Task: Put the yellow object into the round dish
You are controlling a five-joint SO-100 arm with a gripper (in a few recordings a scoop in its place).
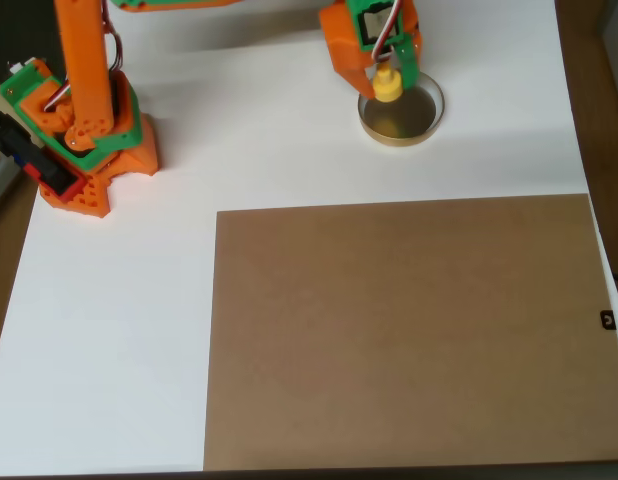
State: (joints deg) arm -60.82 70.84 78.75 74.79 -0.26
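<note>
**Yellow piece held over the dish near the table's far edge**

The yellow piece (388, 85) sits pinched between the fingers of the gripper (386, 72), over the far-left rim of the round dish (426, 120). The dish rests on the white tabletop (119, 330) close to its far edge. A brown board (409, 330) covers the near right corner. The arm's orange base (89, 150) stands at the far left.

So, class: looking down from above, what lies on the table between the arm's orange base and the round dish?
Nothing: in the overhead view the stretch between the base and the round dish is bare white table.
</note>
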